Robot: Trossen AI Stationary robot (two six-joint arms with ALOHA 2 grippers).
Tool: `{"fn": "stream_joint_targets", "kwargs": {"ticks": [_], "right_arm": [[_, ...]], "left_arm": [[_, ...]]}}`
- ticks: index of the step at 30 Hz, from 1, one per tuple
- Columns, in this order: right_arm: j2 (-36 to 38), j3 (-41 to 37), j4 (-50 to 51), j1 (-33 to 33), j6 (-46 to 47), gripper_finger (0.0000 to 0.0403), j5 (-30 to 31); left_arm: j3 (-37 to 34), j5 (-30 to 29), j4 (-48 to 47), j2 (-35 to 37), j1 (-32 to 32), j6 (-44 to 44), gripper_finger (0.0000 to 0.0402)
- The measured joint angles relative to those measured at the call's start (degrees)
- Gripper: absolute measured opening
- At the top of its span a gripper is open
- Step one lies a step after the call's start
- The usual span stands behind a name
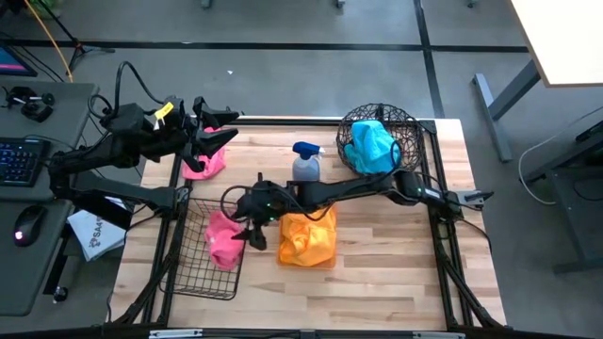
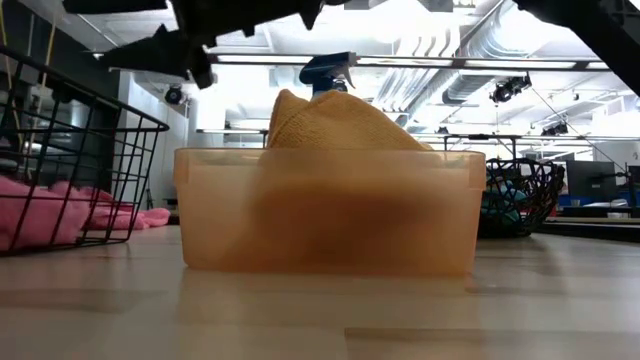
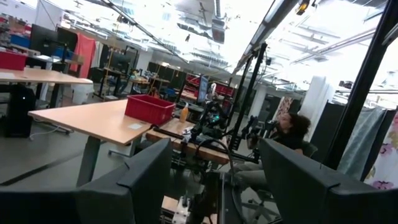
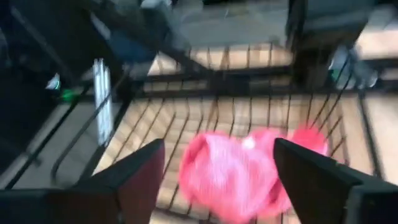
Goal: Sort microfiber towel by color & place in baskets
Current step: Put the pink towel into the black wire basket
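Reaching across the table (image 1: 377, 273) from its right side, the right arm holds its gripper (image 1: 247, 224) over the right edge of the rectangular black wire-grid basket (image 1: 193, 273); its fingers (image 4: 137, 177) stand wide apart with nothing between them, and a pink towel (image 4: 239, 171) lies crumpled on the basket's wire floor just below; in the high view that towel (image 1: 223, 240) sits at the basket's right end. Just beside the basket stands the translucent orange bin (image 1: 306, 240) with an orange towel (image 2: 335, 120) heaped above its rim; the two containers are close but whether they touch cannot be told. A blue-capped spray bottle (image 1: 306, 163) stands behind the bin; further right, at the table's far corner, the round dark wire bowl-basket (image 1: 380, 141) holds a blue towel (image 1: 372, 146). A second pink towel (image 1: 205, 162) lies on the tabletop near the far left edge; the left gripper (image 1: 226, 130) hangs well above it, its fingers (image 3: 134, 186) spread open and pointing out toward the room, where a seated person (image 3: 283, 134) shows beyond desks.
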State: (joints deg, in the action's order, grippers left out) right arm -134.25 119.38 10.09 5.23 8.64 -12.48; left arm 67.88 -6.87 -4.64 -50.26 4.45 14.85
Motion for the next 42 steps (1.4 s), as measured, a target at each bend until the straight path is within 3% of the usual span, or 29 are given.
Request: {"fn": "stream_joint_targets", "kwargs": {"ticks": [3, 7, 13, 16, 20, 24, 27, 29, 33, 36, 38, 42], "right_arm": [[1.63, 0.01, 6.55, -1.04, -0.26, 0.0313, -2.91], [6.12, -0.01, 18.71, -3.17, -5.07, 0.0317, -5.59], [14.95, -0.77, 45.6, -4.51, -15.58, 0.0307, -3.37], [21.23, -7.51, 53.13, -4.88, -16.42, 0.0305, -2.57], [33.23, -28.57, 48.52, -4.87, -10.43, 0.0304, -0.94], [49.17, -52.08, 39.28, -2.95, 5.8, 0.0304, 0.25], [60.62, -65.9, 33.16, 0.72, 21.19, 0.0304, 3.06], [67.69, -72.37, 28.9, 3.71, 31.68, 0.0304, 5.67], [77.57, -80.07, 21.8, 8.29, 47.53, 0.0304, 13.16], [81.57, -81.64, 20.43, 9.73, 52.13, 0.0304, 18.66], [82.55, -81.64, 20.54, 9.81, 52.31, 0.0304, 20.7], [82.86, -80.76, 20.03, 9.77, 50.88, 0.0304, 22.77]], "left_arm": [[0.0, 0.0, -0.07, 0.0, 0.04, 0.0, 0.0235], [0.0, -0.2, -0.2, 0.0, 0.04, 0.04, 0.0235], [0.0, -0.28, -0.69, 0.0, 0.04, -0.09, 0.0235], [0.0, -0.85, -1.99, 0.02, 0.03, -0.13, 0.0235], [0.0, -2.04, -5.1, 0.0, 0.04, -0.07, 0.0235], [-0.02, -4.31, -7.42, -0.25, 0.04, 1.08, 0.0235], [0.0, -12.22, -12.01, -2.1, 0.03, 8.32, 0.0234], [0.52, -16.4, -20.82, -4.64, 0.94, 12.17, 0.0233], [4.21, -16.31, -42.6, -13.3, 8.11, 14.69, 0.0228], [5.26, -17.22, -54.0, -18.35, 15.67, 13.53, 0.0225], [3.01, -17.59, -57.41, -20.62, 21.02, 13.77, 0.0225], [-6.68, -14.3, -53.47, -20.05, 30.8, 15.38, 0.0225]]}}
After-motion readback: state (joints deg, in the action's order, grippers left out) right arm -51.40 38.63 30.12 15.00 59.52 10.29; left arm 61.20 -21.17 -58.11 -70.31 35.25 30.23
